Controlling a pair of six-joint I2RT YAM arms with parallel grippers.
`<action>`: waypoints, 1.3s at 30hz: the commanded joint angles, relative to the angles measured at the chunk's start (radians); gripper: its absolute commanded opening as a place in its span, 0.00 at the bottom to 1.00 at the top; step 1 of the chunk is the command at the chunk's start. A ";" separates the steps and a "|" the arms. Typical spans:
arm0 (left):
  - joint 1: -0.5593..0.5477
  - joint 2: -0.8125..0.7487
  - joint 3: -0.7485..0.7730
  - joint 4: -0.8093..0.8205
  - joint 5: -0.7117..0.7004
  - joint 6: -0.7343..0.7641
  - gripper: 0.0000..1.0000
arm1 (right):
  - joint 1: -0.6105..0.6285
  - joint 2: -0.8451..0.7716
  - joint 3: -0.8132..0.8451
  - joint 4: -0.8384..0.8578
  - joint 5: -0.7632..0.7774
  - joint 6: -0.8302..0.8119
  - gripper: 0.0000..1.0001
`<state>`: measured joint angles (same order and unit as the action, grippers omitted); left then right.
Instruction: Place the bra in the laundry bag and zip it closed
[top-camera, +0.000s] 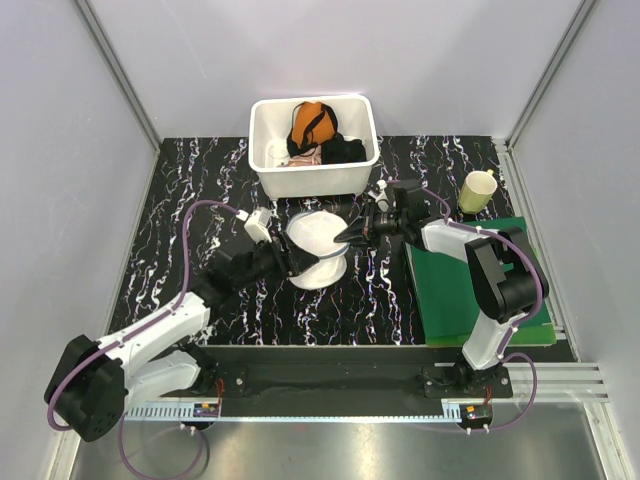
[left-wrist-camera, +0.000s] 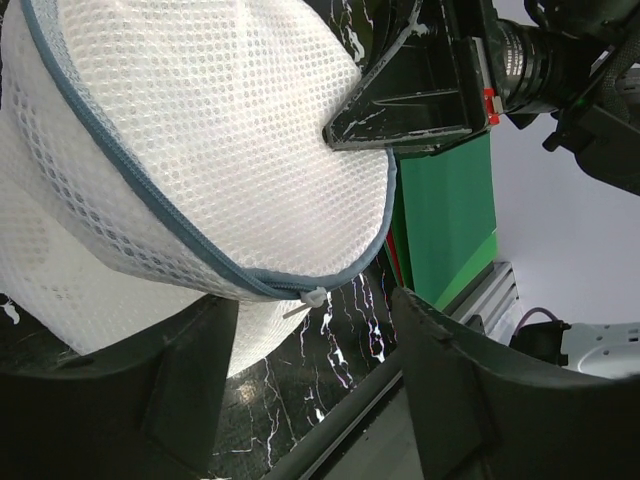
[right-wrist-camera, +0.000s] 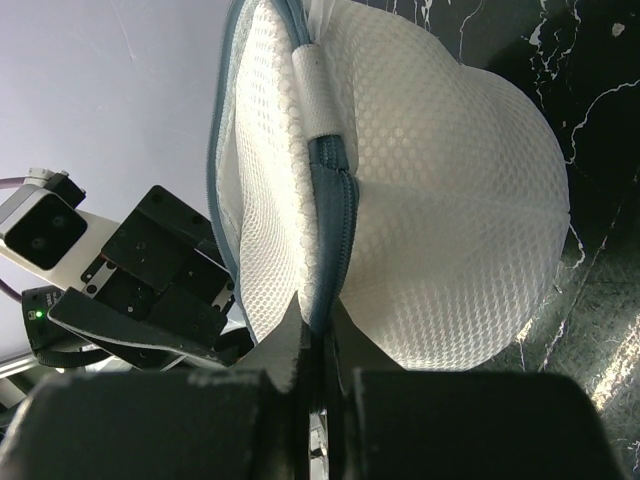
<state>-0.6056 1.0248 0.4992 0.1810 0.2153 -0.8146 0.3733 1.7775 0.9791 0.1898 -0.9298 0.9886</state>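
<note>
The laundry bag (top-camera: 318, 250) sits at the middle of the table (top-camera: 200, 200), puffed out. The right tool (top-camera: 352, 236) is at its 3 o'clock, pinched tight on the blue zip seam. The left tool (top-camera: 295, 262) is at the bag's 8 o'clock with its jaws spread wide and nothing clamped. In the left wrist view the zip band runs from 11 o'clock down to the white zip pull (left-wrist-camera: 312, 298), which lies straight ahead at 12 o'clock from the spread jaws. That makes the left arm the nearer one for drawing it. I cannot make out the bra; it may be inside the bag.

Counted: one bag, two tools, one tub (top-camera: 313, 178) at 12 o'clock, one orange garment (top-camera: 312, 122) and one black garment (top-camera: 343, 150).
</note>
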 joint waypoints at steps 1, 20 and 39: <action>0.003 -0.012 0.038 0.057 0.048 -0.018 0.64 | 0.006 -0.035 0.001 0.030 -0.035 -0.007 0.00; 0.001 -0.006 0.021 0.053 0.084 -0.064 0.46 | 0.004 -0.013 0.003 0.042 -0.032 0.002 0.00; 0.006 -0.095 -0.116 0.181 0.119 -0.130 0.69 | 0.004 -0.026 0.010 0.056 -0.012 0.031 0.00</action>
<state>-0.6025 0.8566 0.3580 0.1795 0.2813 -0.9257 0.3733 1.7779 0.9775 0.1940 -0.9268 0.9997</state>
